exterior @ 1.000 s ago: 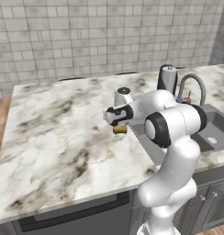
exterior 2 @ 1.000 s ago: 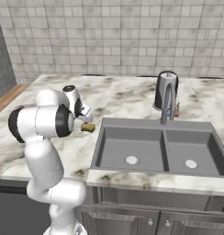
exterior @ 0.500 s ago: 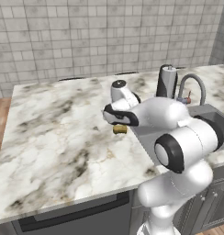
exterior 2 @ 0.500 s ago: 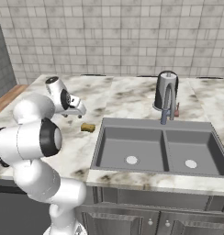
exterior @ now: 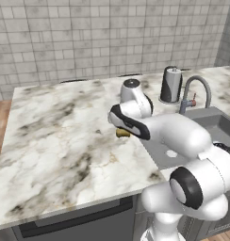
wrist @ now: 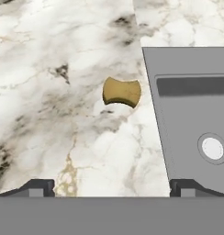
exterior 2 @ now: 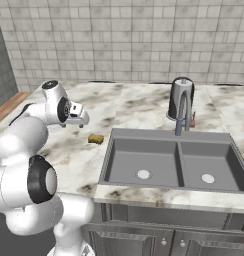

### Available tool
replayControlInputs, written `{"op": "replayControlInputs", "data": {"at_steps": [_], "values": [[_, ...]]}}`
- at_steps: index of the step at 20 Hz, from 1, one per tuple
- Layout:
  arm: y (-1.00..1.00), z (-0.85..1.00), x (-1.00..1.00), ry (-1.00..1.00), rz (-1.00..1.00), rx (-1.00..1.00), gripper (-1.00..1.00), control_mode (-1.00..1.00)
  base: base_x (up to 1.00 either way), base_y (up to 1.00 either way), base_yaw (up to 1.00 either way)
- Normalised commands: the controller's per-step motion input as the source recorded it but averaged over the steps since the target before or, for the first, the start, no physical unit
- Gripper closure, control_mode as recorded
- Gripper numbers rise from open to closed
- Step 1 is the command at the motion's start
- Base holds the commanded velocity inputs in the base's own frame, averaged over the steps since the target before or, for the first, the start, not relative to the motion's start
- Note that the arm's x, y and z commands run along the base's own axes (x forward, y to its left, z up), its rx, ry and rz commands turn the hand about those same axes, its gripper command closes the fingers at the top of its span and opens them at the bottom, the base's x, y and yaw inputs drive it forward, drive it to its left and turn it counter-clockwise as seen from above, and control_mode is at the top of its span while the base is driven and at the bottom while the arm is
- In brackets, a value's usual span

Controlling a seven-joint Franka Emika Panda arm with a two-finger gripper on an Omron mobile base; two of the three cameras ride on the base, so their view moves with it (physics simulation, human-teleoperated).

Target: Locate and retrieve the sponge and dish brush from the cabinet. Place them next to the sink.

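The sponge (wrist: 121,92), a small yellow-brown block, lies on the marble counter just left of the sink (wrist: 187,64). It also lies there in the right base view as the sponge (exterior 2: 96,139), and the sponge (exterior: 122,133) peeks from behind my arm in the left base view. My gripper (wrist: 111,188) hangs above the counter, open, nothing between its fingertips (wrist: 40,186). From the right base view the gripper (exterior 2: 83,121) sits up and left of the sponge, apart from it. The dish brush is out of view.
A paper towel holder (exterior 2: 180,97) stands behind the sink (exterior 2: 144,134) next to the curved tap (exterior 2: 183,112). The double basin holds nothing. Marble counter (exterior: 60,141) spreads to the left, with a tiled wall behind.
The hand has lifted up and back from just above the sponge, and the arm has folded differently. The sponge stays where it lay. The jaws stayed open.
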Motion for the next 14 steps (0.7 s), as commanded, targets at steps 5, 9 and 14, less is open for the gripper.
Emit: {"op": "replayControlInputs", "data": {"at_steps": [5,9,14], "values": [[0.02,0.58,-0.44,-0.06,0.02,0.01,-1.00,-1.00,0.00,0.00,0.00],[0.00,0.62,-0.61,-0.02,-0.02,0.00,-1.00,-1.00,0.00,0.00,0.00],[-0.03,0.05,-0.96,-0.16,0.00,0.04,-1.00,-1.00,0.00,0.00,0.00]]}}
